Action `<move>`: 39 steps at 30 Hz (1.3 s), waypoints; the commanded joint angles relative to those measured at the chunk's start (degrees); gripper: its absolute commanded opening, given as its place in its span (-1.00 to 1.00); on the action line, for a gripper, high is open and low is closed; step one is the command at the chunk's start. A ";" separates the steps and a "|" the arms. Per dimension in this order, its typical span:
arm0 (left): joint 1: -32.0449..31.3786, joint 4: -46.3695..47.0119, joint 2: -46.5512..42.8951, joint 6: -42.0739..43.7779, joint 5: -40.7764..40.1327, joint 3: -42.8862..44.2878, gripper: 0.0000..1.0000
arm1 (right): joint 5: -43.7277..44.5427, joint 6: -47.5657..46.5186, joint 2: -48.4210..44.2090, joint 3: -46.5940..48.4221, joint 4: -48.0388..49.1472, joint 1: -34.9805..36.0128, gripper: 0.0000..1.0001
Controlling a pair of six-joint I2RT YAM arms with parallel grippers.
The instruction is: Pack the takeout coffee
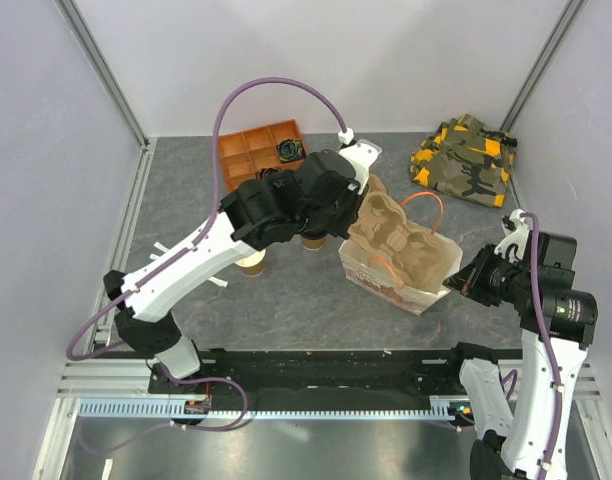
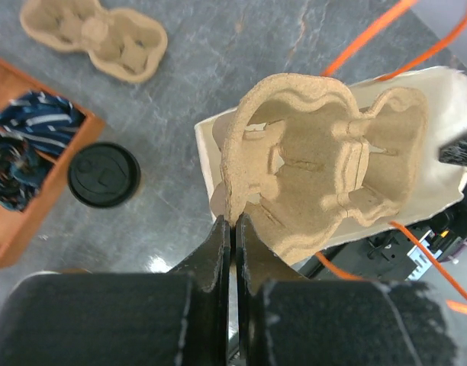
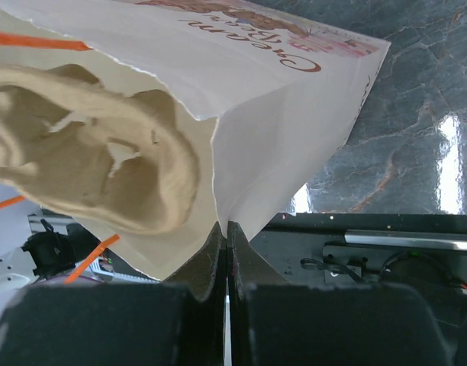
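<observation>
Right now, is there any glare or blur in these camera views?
Right wrist view: bright glare patches on the table beside the paper bag; the pulp carrier looks slightly soft. Left wrist view: the left gripper blurs near the lens, carrier sharp. Top view: even light, no strong glare.

- The takeout coffee (image 2: 104, 174) shows only its black lid in the left wrist view; its paper wall is hidden beneath.
- There, the top edge cuts the second pulp carrier (image 2: 92, 34), and the left edge cuts the orange compartment tray (image 2: 27, 221).
- Overhead, the left arm (image 1: 276, 210) covers the tray's near side and most of a tan cup (image 1: 251, 265).
- In the right wrist view, the paper bag (image 3: 294, 99) has red print running off the top edge, and the pulp carrier (image 3: 88, 152) is cut at the left.
</observation>
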 commanded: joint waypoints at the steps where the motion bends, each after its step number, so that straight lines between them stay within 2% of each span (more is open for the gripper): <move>1: -0.38 -1.59 1.45 -8.71 -3.07 0.20 -0.96 | 0.73 5.19 -0.76 -0.40 0.30 -1.24 -1.00; 4: -0.38 -1.59 3.11 -9.95 -4.91 -0.08 -0.96 | 0.83 6.78 -1.46 -0.92 0.48 -3.26 -1.00; 8: -0.47 -1.32 4.61 -9.95 -5.18 2.12 -0.96 | -3.56 8.10 -3.13 -3.91 1.26 -6.16 -1.00; 13: -2.48 -1.59 5.23 -10.39 -5.44 -0.25 -0.96 | -4.53 10.29 -4.97 -7.16 3.02 -6.87 -1.00; 16: -4.16 -0.89 5.32 -9.43 -8.33 -0.34 -0.97 | -4.53 10.91 -5.51 -8.13 3.55 -7.22 -1.00; 27: -4.87 -0.62 8.92 -9.34 -9.58 -0.87 -0.97 | -8.22 11.71 -7.26 -8.57 5.93 -7.75 -1.00; 32: -4.52 3.50 8.14 -5.30 -5.62 -1.47 -0.96 | -10.41 7.51 -6.30 -8.83 4.79 -7.75 -1.00; 39: -4.43 7.38 2.60 1.11 -7.81 -4.29 -0.97 | -10.42 5.82 -3.66 -9.01 3.20 -7.84 -1.00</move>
